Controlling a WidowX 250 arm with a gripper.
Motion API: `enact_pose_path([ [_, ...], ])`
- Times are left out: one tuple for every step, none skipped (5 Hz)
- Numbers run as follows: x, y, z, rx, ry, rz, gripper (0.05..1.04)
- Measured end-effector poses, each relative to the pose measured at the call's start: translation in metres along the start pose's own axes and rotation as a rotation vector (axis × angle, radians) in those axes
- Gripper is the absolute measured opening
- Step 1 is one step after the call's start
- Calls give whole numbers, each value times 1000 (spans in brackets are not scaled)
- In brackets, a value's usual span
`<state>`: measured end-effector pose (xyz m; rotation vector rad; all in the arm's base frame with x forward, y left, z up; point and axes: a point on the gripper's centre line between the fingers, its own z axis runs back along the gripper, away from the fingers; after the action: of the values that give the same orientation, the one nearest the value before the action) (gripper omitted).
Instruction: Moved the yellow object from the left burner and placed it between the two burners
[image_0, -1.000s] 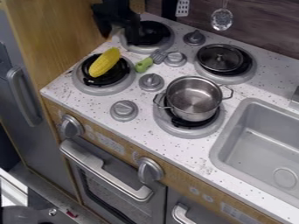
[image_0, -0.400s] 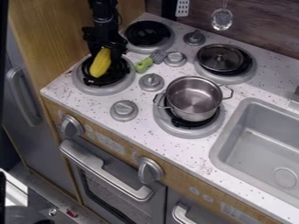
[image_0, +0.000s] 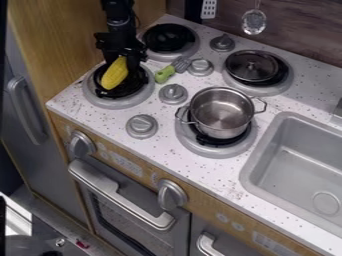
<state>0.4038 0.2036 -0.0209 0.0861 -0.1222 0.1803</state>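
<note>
The rectangular grey sink (image_0: 267, 150) lies well right of the front-left burner (image_0: 95, 99), a grey disc with a black grate, over whose back part hangs the black gripper (image_0: 123, 59); it is closed on the yellow corn. A two-handled steel pot (image_0: 224, 111) stands right of that burner, yellow corn (image_0: 115, 73) is over its grate, and a green-handled grey utensil (image_0: 164, 74) lies just beside it.
</note>
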Motion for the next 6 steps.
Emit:
enact_pose_path([
  [10, -34, 28, -42, -19, 18, 621],
  [12, -85, 37, -83, -12, -5, 621],
  [-6, -106, 22, -69, 30, 0, 620],
  [-19, -115, 9, -31, 43, 1, 620],
  [-17, -113, 3, -6, 30, 12, 620],
  [-15, -115, -3, -4, 28, 6, 695],
])
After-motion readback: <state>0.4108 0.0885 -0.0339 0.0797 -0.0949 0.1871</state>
